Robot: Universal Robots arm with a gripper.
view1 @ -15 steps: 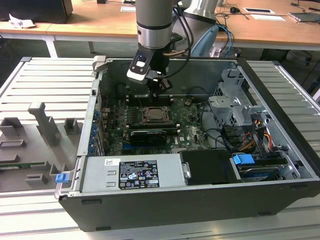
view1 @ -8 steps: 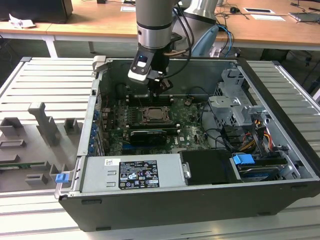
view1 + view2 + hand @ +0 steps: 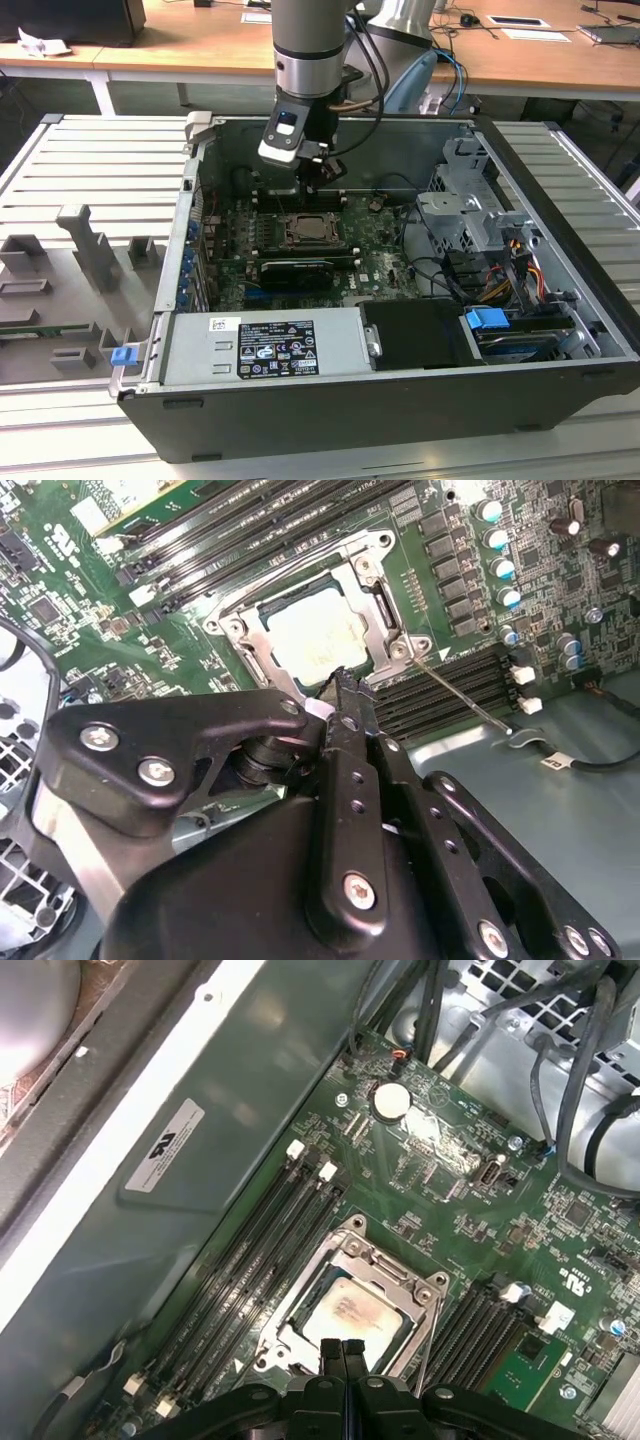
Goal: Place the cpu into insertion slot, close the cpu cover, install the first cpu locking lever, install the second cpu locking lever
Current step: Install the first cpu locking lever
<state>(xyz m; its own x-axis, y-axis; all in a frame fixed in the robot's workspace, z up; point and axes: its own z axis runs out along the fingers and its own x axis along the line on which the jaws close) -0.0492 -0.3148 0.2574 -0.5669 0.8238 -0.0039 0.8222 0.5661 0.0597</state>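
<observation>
Hand [image 3: 343, 1348] w/ fingers pinched together, empty, tips at edge of cpu cover [image 3: 395, 1265], which lies down over cpu [image 3: 352, 1310] in insertion slot [image 3: 303, 1315].

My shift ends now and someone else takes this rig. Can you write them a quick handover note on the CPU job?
Gripper: shut and empty, tips at the socket's edge; contact unclear.
The cpu sits in the insertion slot, and the cpu cover lies down over its edges.
Done: the placing and, it seems, the cover.
One locking lever juts out over the memory slots and looks unlatched. I cannot tell the other lever's state.
Left: the levers.
</observation>
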